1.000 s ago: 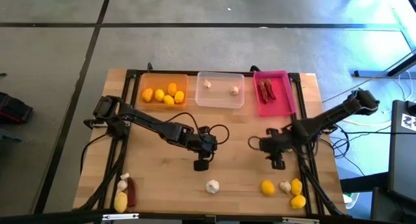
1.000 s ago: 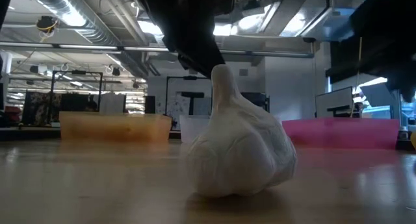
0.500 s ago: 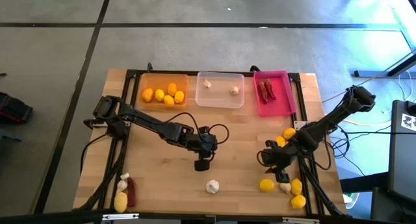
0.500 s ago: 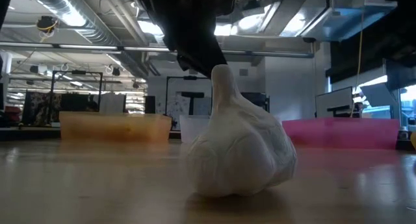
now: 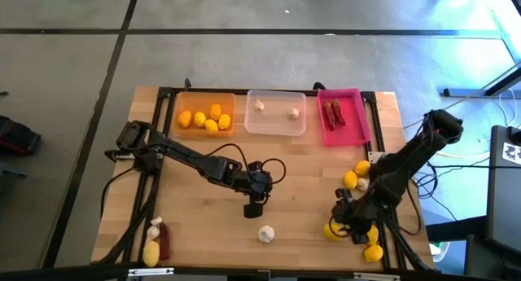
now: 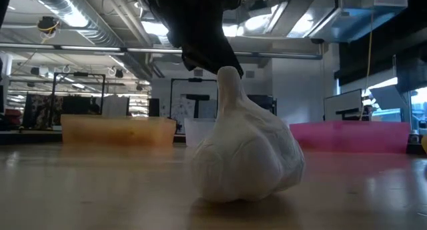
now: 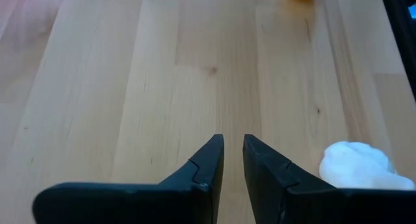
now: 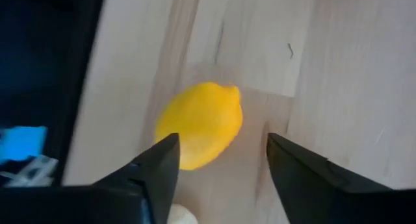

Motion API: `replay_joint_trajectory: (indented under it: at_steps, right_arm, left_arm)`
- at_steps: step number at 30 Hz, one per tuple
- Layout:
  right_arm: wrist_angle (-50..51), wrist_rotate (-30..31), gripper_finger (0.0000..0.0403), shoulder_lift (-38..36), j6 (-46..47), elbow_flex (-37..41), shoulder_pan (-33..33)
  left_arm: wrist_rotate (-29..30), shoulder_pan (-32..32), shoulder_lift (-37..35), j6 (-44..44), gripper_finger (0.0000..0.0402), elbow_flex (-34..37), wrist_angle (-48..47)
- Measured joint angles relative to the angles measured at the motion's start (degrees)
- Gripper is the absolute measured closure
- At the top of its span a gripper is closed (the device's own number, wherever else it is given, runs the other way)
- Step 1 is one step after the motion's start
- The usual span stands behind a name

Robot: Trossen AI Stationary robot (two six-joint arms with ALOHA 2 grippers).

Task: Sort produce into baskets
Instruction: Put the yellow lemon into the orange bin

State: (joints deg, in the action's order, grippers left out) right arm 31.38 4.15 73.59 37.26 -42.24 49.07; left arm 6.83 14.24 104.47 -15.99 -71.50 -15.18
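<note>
Two tools work the counter (image 5: 203,232): left tool (image 7: 233,160), fingers nearly together, hovers by a garlic bulb (image 7: 359,169); right tool (image 8: 221,160), fingers apart, apparently straddles a lemon (image 8: 201,123).

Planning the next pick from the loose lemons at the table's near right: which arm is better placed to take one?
The right. Its tool is open over a lemon in that cluster. The left tool, nearly shut, hovers mid-table by a garlic bulb.

Grey floor (image 5: 244,53) surrounds the wooden table (image 5: 203,208).
</note>
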Motion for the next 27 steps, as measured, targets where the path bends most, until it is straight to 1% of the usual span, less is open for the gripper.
replay_joint_trajectory:
  at_steps: [3, 6, 16, 19, 21, 25, 27]
  right_arm:
    - [-0.7, 0.8, 0.0155, 1.4, -0.5, 0.0, 0.5]
    - [-3.1, 0.7, 0.0147, 2.3, -0.1, 0.0, 0.5]
    - [-5.6, -0.8, 0.0146, 4.9, 0.0, 0.0, 0.5]
    - [-6.7, -1.2, 0.0146, 4.9, 1.5, 0.0, 2.0]
    - [-7.5, 0.1, 0.0146, 5.0, 2.5, 0.0, 3.6]
    - [-7.8, 6.8, 0.0146, 6.6, 4.8, 0.0, 6.9]
    - [-7.7, 8.5, 0.0146, 8.0, 6.4, 0.0, 7.4]
  left_arm:
    - [0.0, 0.0, 0.0, -0.1, 0.0345, 0.0, 0.0]
    - [0.0, 0.0, 0.0, -0.1, 0.0345, 0.0, 0.0]
    - [0.1, 0.0, 0.0, 0.0, 0.0345, 0.0, 1.0]
    - [0.1, 0.0, 0.0, 0.0, 0.0345, 0.0, 1.0]
    - [0.1, 0.0, 0.0, 0.0, 0.0345, 0.0, 0.9]
    - [0.2, -0.1, 0.0, 0.0, 0.0345, 0.0, 0.9]
    - [0.3, -0.4, 0.0, 0.0, 0.0345, 0.0, 0.9]
